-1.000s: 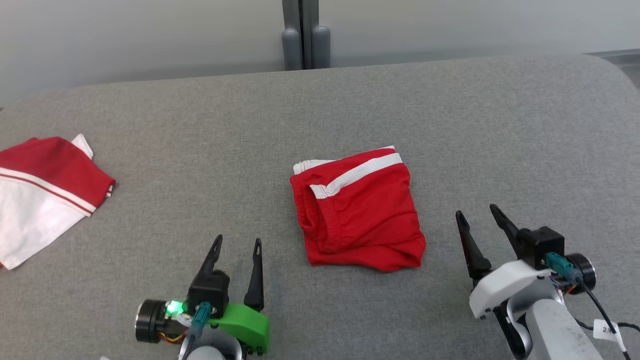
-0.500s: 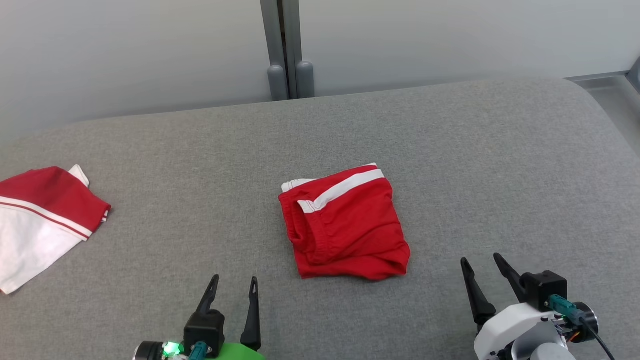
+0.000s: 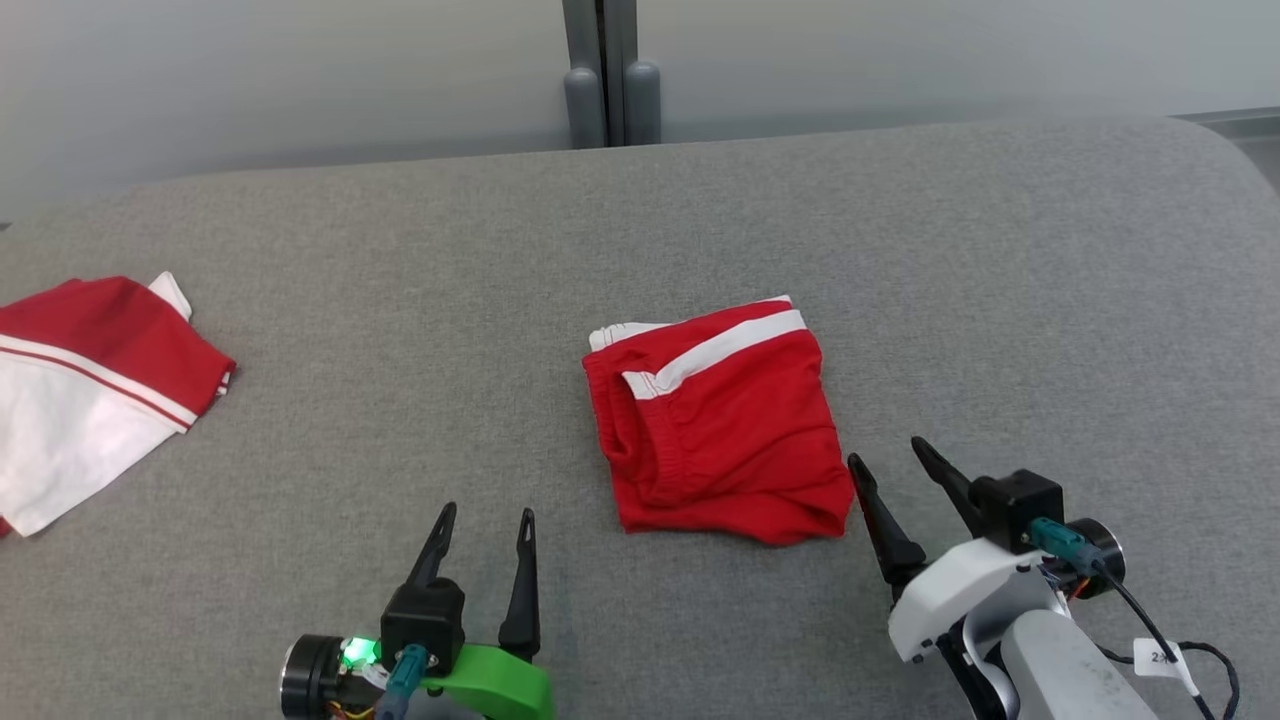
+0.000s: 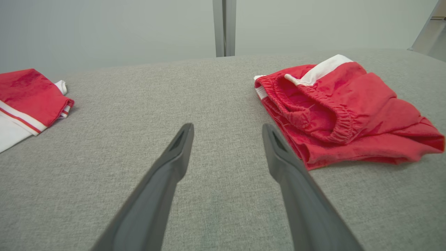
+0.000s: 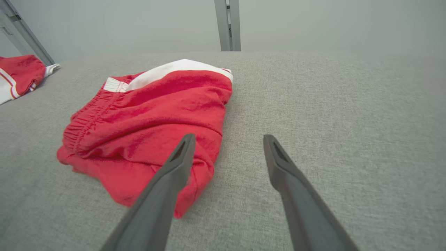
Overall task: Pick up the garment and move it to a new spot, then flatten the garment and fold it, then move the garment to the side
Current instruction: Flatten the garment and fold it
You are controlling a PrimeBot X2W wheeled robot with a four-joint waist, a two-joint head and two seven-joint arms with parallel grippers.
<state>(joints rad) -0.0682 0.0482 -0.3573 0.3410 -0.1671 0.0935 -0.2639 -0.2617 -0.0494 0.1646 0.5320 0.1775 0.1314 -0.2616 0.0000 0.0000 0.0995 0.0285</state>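
Right tool (image 3: 884, 450), spread, has neared the garment (image 3: 720, 420) along its right edge.

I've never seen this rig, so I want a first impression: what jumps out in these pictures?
The bright red shorts with a white stripe lie folded in the middle of the grey surface, with the open right gripper close by their near right corner. A second red-and-white garment lies at the far left, and the left gripper is open, apart from both.
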